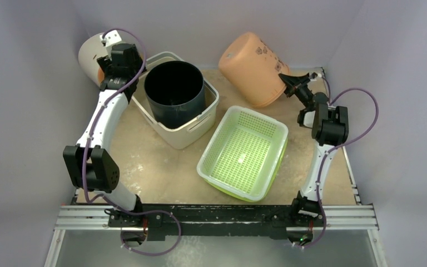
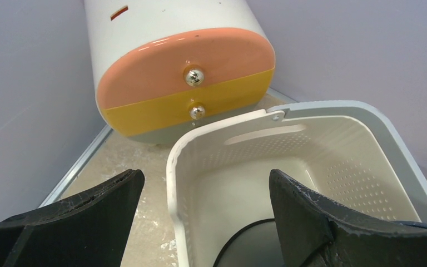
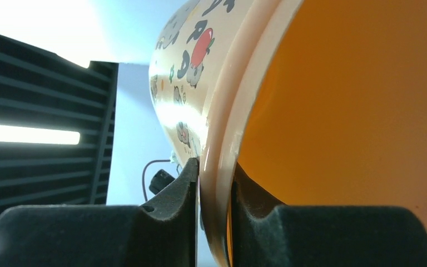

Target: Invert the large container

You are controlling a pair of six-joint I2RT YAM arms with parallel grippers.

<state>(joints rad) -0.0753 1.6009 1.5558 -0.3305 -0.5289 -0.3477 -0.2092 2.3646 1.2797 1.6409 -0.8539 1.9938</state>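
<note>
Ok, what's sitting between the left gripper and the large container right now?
The cream basket with the black bin in it. In the left wrist view the open left gripper straddles the wall of the cream basket, one finger outside, one over the inside; no other object intervenes.

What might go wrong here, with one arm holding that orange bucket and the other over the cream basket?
1. The right fingers pinch only the thin rim of the tilted orange bucket; it may slip and drop.
2. A black bin stands inside the cream basket; flipping it would probably dump the bin out.
3. The left fingers hang open over the basket's corner, close to a white bin they could bump.
</note>
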